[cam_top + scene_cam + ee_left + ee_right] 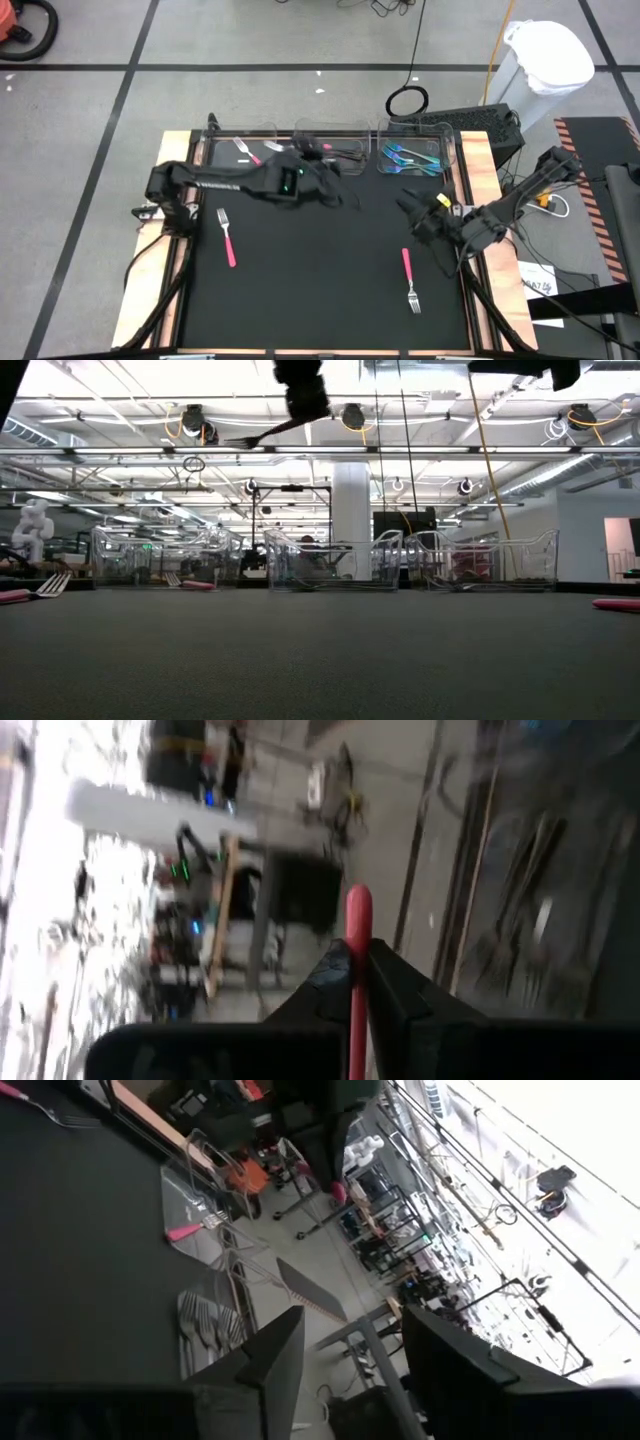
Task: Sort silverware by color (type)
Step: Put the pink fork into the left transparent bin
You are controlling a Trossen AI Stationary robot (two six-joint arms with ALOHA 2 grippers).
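My left gripper (335, 192) hangs above the mat's far middle, in front of the clear bins, shut on a pink-handled fork (262, 433). The fork's pink handle end (358, 910) shows between the fingers in the left wrist view. Two more pink-handled forks lie flat on the black mat, one at the left (227, 237) and one at the near right (410, 275). My right gripper (410, 205) is raised over the mat's right side, open, with nothing between its fingers (270, 1355). My left gripper pinches the fork's pink handle (357, 982) between its two fingers, and the handle's rounded end sticks out past the fingertips. The fork is lifted well clear of the mat. In the low view its head (240, 440) juts out sideways, slanting a little down.
Three clear bins stand along the mat's far edge. The left one (240, 150) holds pink-handled pieces, the middle one (335, 152) black ones, the right one (412, 158) teal ones. A black box (470, 125) and cables lie off the table's far right corner.
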